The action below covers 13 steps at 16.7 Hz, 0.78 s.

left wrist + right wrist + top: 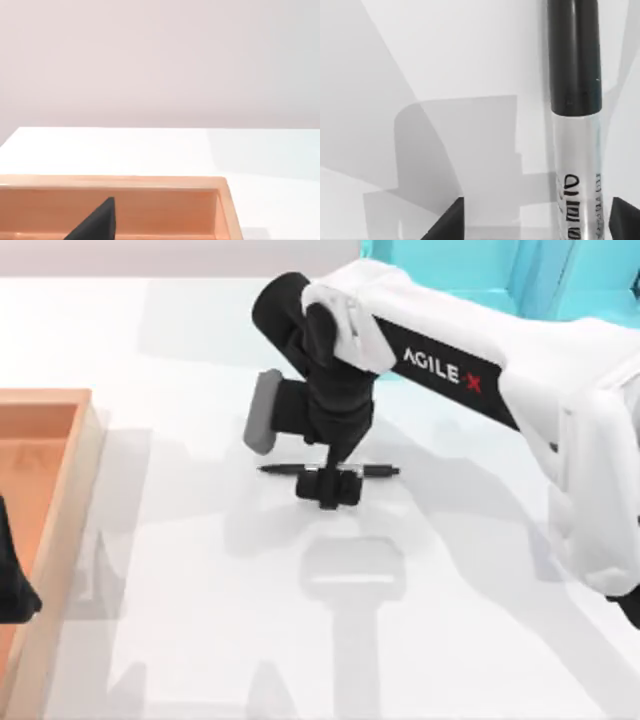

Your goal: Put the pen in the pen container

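Note:
The pen [382, 471] lies flat on the white table near its middle, running left to right. My right gripper [328, 486] comes down on it from above and stands open, one finger on each side of the barrel. The right wrist view shows the pen [575, 60] up close, with its black end, white barrel and black lettering. It sits between the two dark fingertips [447, 222], nearer one of them, and I see no contact. The pen container is out of view. My left gripper [12, 580] is parked at the table's left edge over the orange tray.
A large orange wooden tray [62, 490] runs along the left side and appears again as the tray [150, 182] in the left wrist view. A teal shelf unit [500, 265] stands at the back right, behind my right arm.

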Each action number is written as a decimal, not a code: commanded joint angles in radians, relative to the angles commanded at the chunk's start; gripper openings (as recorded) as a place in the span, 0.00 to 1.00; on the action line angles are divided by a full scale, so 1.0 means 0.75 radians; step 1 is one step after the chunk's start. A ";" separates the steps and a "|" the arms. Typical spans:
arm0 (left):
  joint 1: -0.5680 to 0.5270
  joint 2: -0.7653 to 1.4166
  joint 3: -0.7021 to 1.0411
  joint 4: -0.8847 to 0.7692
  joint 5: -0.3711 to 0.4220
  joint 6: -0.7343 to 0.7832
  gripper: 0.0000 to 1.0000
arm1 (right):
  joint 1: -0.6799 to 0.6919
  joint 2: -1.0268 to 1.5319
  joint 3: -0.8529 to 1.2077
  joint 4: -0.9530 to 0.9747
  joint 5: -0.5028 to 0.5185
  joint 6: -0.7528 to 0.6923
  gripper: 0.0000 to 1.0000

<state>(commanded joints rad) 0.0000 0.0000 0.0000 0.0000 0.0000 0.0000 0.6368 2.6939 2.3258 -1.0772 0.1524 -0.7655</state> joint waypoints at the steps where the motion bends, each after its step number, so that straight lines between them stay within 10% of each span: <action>1: 0.000 0.000 0.000 0.000 0.000 0.000 1.00 | 0.000 0.000 0.000 0.000 0.000 0.000 0.00; 13: 0.000 0.000 0.000 0.000 0.000 0.000 1.00 | 0.059 -0.206 -0.111 -0.110 -0.041 0.098 0.00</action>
<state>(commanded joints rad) 0.0000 0.0000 0.0000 0.0000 0.0000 0.0000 0.6813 2.5396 2.2427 -1.1599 0.1217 -0.6921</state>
